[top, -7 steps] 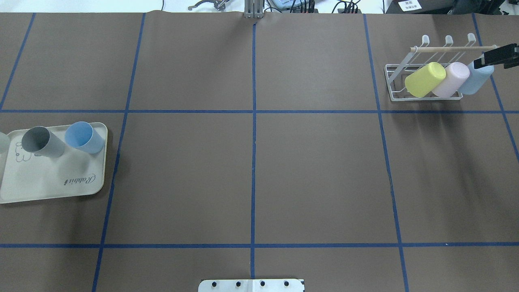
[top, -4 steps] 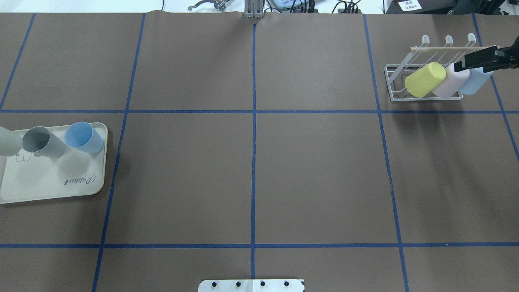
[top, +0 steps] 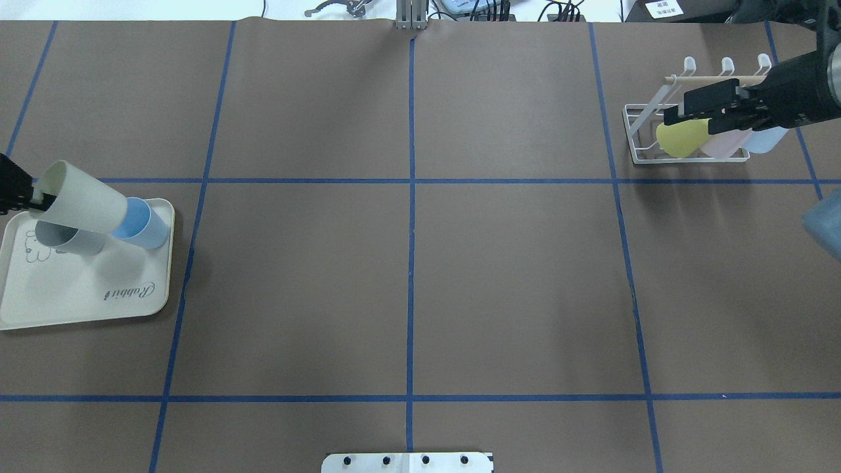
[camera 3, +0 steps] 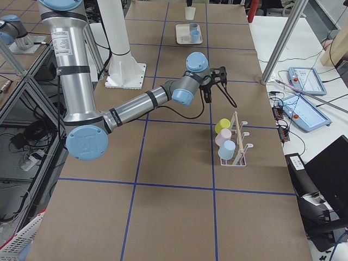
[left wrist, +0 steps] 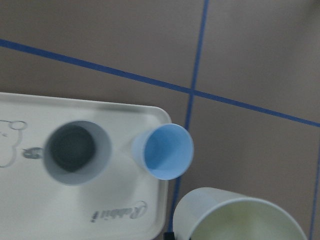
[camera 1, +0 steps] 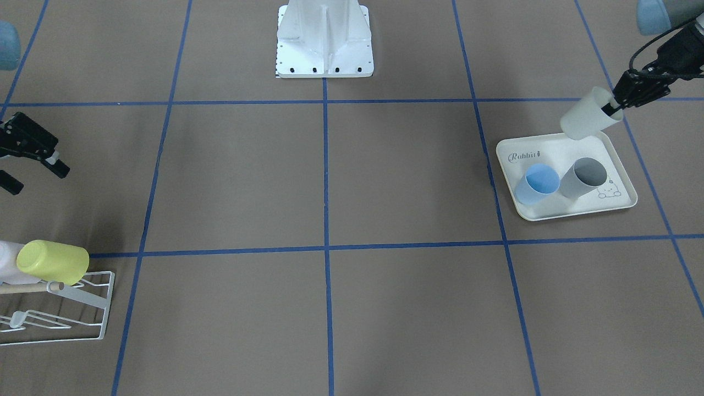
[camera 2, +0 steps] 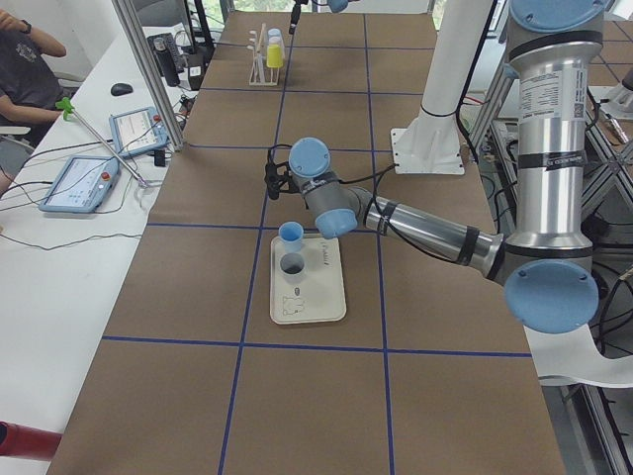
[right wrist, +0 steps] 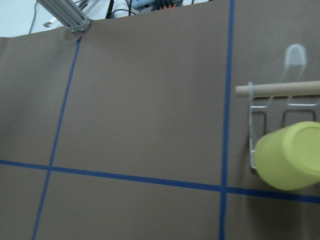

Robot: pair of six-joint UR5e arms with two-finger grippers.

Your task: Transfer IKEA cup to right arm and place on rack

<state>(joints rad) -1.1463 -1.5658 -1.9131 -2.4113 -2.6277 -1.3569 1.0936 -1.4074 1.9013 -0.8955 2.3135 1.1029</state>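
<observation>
My left gripper is shut on the rim of a pale cream IKEA cup, holding it tilted in the air above the far edge of the tray; the front view shows the same cup with one finger inside its mouth. At the far right stands the white wire rack with its wooden dowel. A yellow cup, a pink cup and a light blue cup lie on it. My right gripper hovers over the rack, open and empty, as the front view also shows.
The cream "Rabbit" tray lies at the left edge with a grey cup and a blue cup standing upright on it. Blue tape lines grid the brown table. The robot's base plate is at the near edge.
The left gripper has carried the cream cup in from the left edge, up over the tray. The right gripper has moved left from the view's edge to above the rack.
</observation>
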